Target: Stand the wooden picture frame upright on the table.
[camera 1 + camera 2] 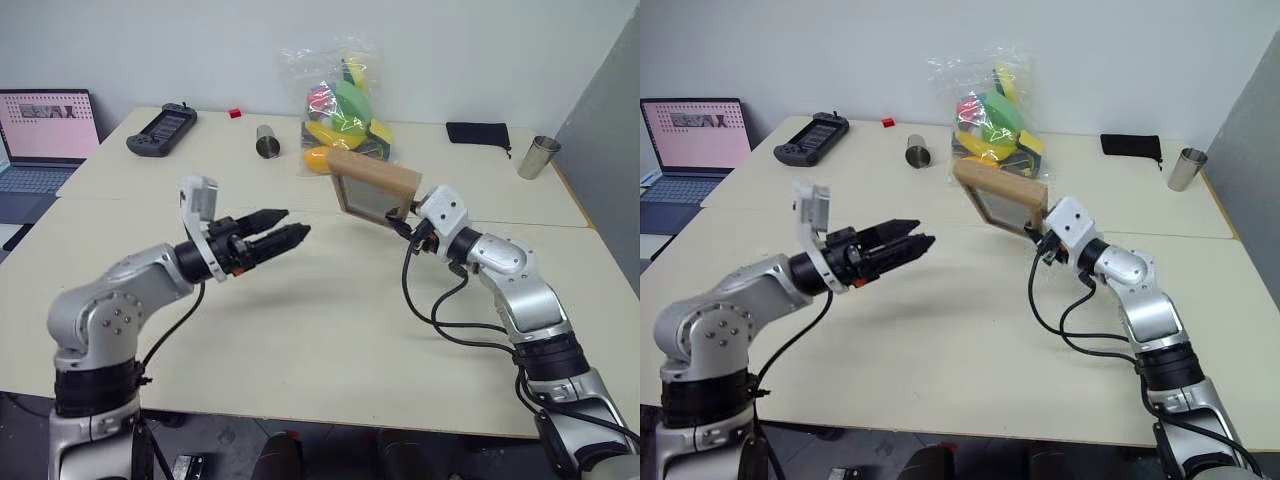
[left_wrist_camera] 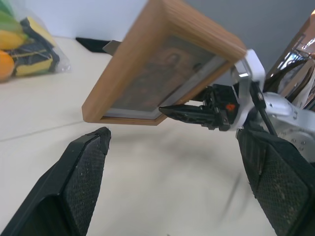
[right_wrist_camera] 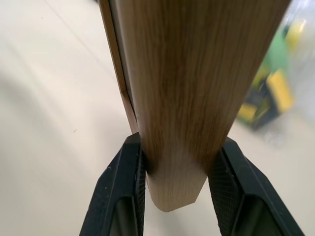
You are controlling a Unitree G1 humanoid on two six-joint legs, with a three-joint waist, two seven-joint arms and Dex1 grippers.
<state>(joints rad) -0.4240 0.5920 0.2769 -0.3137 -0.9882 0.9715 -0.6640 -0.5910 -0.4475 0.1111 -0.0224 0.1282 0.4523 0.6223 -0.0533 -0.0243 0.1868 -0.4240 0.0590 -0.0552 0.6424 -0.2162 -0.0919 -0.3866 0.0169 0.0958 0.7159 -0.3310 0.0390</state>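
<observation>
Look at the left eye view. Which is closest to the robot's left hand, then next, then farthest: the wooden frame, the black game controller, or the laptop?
1. Wooden picture frame: ahead-right of the left hand, held in the right hand.
2. Black game controller: at the table's far left.
3. Laptop: past the table's left edge.

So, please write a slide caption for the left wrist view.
Right gripper holds the tilted wooden picture frame above the table.

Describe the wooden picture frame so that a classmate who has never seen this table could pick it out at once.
Start at the cream table and find the clear bag of coloured toys near its far edge. Just in front of that bag, the wooden picture frame hangs tilted above the tabletop, clamped at one edge in the jaws of the right gripper. It is the only light-wood rectangle there, and nothing else is lifted off the table.
</observation>
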